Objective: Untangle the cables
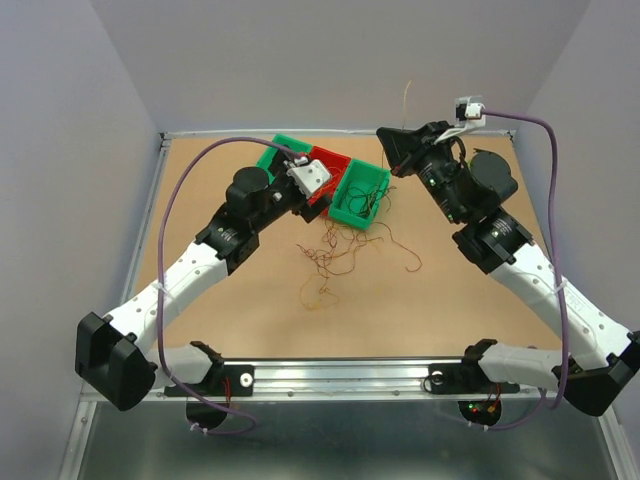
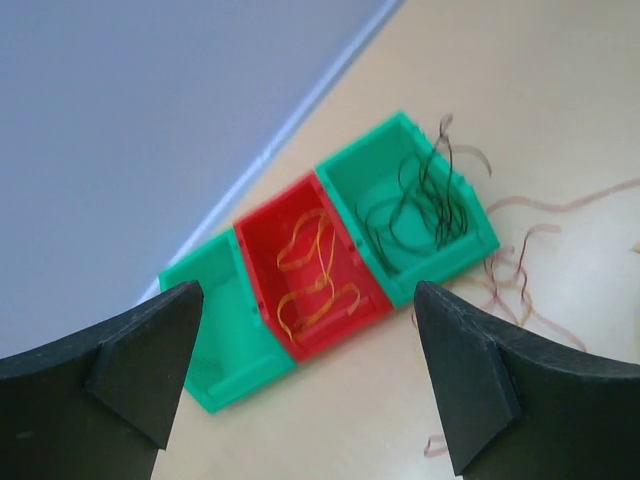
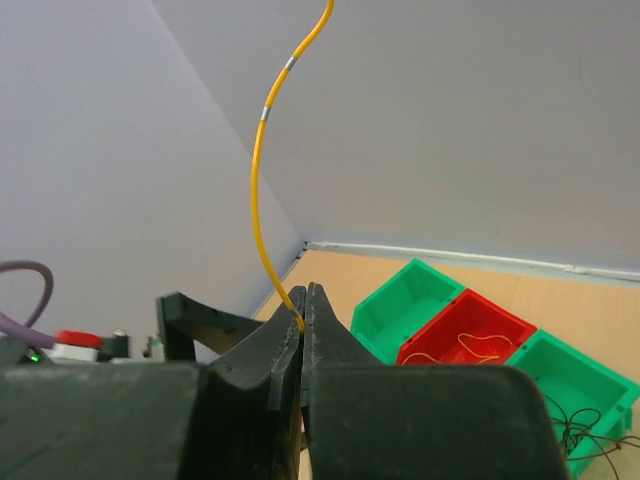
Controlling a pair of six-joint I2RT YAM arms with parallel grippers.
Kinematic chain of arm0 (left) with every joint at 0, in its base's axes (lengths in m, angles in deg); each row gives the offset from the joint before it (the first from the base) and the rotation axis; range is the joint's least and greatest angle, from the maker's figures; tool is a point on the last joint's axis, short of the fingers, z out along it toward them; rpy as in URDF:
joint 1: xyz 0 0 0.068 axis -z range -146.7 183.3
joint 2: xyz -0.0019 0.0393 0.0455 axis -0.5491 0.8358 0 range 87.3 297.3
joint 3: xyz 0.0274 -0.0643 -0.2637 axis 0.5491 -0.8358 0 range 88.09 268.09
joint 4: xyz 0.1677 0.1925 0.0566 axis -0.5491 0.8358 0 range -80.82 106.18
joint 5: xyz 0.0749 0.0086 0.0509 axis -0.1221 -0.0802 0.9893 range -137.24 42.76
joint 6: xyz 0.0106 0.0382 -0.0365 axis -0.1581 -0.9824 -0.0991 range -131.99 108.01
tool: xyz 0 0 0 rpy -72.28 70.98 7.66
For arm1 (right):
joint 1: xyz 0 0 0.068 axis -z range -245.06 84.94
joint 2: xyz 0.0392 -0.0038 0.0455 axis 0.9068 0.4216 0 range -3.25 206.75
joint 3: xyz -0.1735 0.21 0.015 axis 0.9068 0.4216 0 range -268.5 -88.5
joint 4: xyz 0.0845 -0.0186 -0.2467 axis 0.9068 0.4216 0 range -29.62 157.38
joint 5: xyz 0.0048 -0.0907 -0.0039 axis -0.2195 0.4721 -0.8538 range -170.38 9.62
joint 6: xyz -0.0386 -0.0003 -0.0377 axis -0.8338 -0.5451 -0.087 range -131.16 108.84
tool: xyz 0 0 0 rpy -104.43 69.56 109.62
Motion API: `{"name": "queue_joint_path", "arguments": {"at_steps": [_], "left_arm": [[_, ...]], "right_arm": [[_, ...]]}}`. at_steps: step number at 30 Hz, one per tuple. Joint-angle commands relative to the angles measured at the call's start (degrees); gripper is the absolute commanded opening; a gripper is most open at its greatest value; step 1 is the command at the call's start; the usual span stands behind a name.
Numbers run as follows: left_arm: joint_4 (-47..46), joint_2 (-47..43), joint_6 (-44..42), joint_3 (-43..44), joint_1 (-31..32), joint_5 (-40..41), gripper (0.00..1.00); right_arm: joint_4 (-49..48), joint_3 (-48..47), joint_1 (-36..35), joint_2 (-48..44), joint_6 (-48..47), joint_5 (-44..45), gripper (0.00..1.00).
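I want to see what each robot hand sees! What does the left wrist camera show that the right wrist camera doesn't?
Only left wrist: the open left gripper and loose brown-red wires on the table. Only right wrist: the right gripper shut on a yellow wire that curves upward. Both: the red bin holding orange-yellow wires, between green bins.

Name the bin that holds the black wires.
The green end bin beside the loose strands on the table; the red middle bin holds orange-yellow strands, the other green bin looks empty.
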Motion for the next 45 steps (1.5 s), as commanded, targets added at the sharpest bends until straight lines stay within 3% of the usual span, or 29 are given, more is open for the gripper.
{"name": "queue_joint_path", "arguments": {"at_steps": [1, 2, 5, 9, 14, 20, 25, 30, 33, 45], "left_arm": [[-13.77, -1.84, 3.57, 1.77, -0.79, -12.55, 0.99], [-12.99, -1.66, 2.87, 1.77, -0.79, -21.2, 0.99], [-15.15, -2.19, 2.41, -3.03, -0.79, -34.41, 0.99], [-23.69, -4.47, 5.67, -10.6, -0.61, -40.88, 0.99], [-33.79, -4.05, 13.49, -15.19, -0.35, -37.2, 0.99], [-36.18, 0.88, 16.39, -13.87, -0.26, -31.58, 0.99], [-37.41, 2.55, 17.27, -13.61, -0.09, -18.85, 0.99], [-37.67, 4.4, 17.45, -13.17, 0.0, -18.74, 0.98], [-36.89, 5.8, 16.22, -12.47, 0.0, -18.21, 0.84], [-36.88, 5.11, 15.87, -13.43, 0.0, -23.67, 0.89]], "right_arm": [[-2.35, -2.45, -0.1, 1.34, -0.76, -4.6, 0.0], [-2.27, -2.53, -0.1, 1.78, -0.67, -5.91, 0.01], [-2.44, -2.18, -0.19, 1.26, -0.23, -6.36, 0.01], [-2.7, -2.18, -0.1, 0.56, 0.21, -7.85, 0.0], [-3.32, -2.1, -0.1, 0.38, 1.61, -10.58, 0.0], [-5.78, -1.92, -0.1, 2.13, 4.77, -15.57, 0.01], [-7.1, -2.01, -0.1, 3.19, 6.36, -17.96, 0.01], [-7.54, -1.83, -0.1, 2.67, 7.15, -18.93, 0.01], [-7.63, -1.83, -0.19, 2.31, 7.33, -19.11, 0.01], [-7.98, -1.92, -0.1, 1.87, 8.73, -20.6, 0.01]]}}
